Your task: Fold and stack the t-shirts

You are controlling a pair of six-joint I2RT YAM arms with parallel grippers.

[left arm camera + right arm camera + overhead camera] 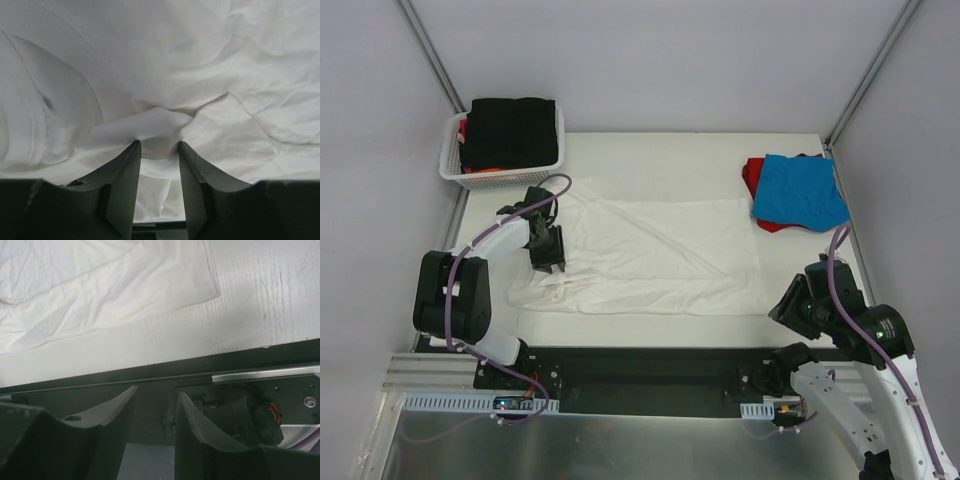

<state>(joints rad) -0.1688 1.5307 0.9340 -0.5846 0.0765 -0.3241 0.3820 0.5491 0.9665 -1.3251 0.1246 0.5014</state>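
Top external view gives us the large white t-shirt (pixel 650 250) spread across the middle of the table (pixel 670 155), wrinkled, with its near-left part bunched into folds. The left gripper (pixel 549 266) is down on that bunched left end. From the left wrist view we see its two dark fingers (pixel 125 175) parted, a small raised ridge of white cloth sitting right at the tips. The gap between them is open and the fabric looks loose rather than pinched.

The right gripper (pixel 786 312) hangs off the shirt, near the table's near-right edge. In its wrist view the jaws are spread with nothing between them — only the dark front rail and bare tabletop below, the shirt's near-right corner lying further out.

At the far right of the table a bright blue t-shirt (pixel 802 190) lies folded on top of a red t-shirt (pixel 751 177), the red showing along its left and near edges. In the far-left corner the white lattice basket (pixel 453 168) holds a black t-shirt (pixel 512 130) over a sliver of orange — well apart from both grippers.
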